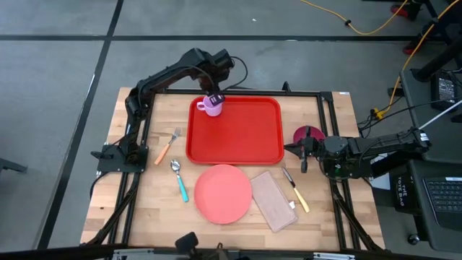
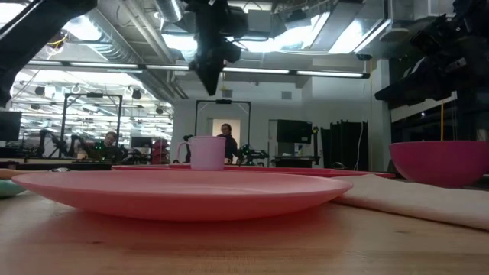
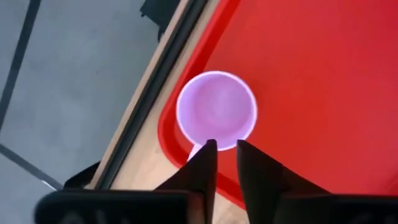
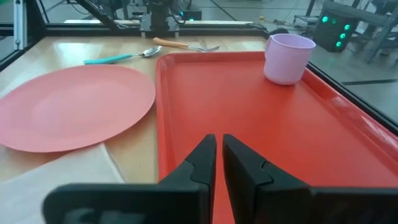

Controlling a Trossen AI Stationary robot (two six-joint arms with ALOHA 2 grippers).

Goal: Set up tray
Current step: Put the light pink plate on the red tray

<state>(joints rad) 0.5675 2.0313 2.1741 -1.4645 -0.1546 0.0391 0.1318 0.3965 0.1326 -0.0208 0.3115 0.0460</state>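
The red tray (image 1: 238, 133) lies flat in the middle of the table. A lilac mug (image 1: 211, 107) stands upright on its base in the tray's far left corner. My left gripper (image 1: 215, 97) hangs straight above the mug, fingers pointing down and a little apart. In the left wrist view they (image 3: 225, 148) stand over the near rim and the handle (image 3: 195, 149). The low view shows the gripper (image 2: 208, 88) clear above the mug (image 2: 206, 153). My right gripper (image 1: 292, 149) waits shut by the tray's right edge (image 4: 273, 124).
A round pink plate (image 1: 222, 193) and a beige napkin (image 1: 273, 200) lie near the tray. An orange-handled fork (image 1: 167, 146) and a teal-handled spoon (image 1: 178, 179) lie to its left. A yellow-handled knife (image 1: 296, 189) and a magenta bowl (image 1: 307, 134) sit to its right.
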